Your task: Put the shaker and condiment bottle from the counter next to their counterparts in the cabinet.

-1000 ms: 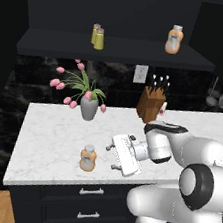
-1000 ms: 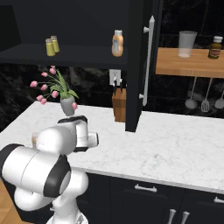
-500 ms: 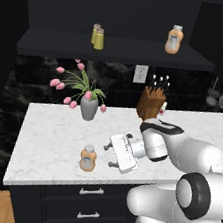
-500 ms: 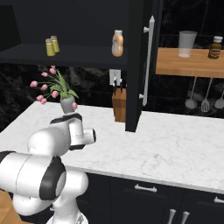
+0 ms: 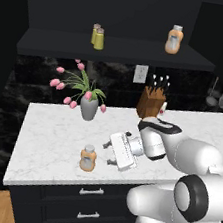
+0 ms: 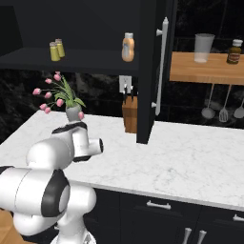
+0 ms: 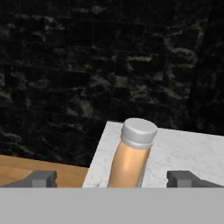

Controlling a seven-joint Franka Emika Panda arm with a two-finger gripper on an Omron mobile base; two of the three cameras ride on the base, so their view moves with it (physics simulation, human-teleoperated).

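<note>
While the gripper (image 5: 111, 153) hung low over the counter (image 5: 48, 139) with its fingers (image 7: 43, 178) apart and nothing between them, the bottle (image 5: 88, 158) stood upright just beside it, to the left in the left base view. Seen from the hand, the bottle (image 7: 131, 158) rose in the middle of the gap between the two tips, its long axis across the line of approach, so I judged that the hand only needed to go straight forward. Farther up, in the cabinet (image 5: 118, 49), two shakers (image 5: 98, 35) stood together on the shelf, and the second bottle (image 5: 174, 39) stood well apart to their right.
</note>
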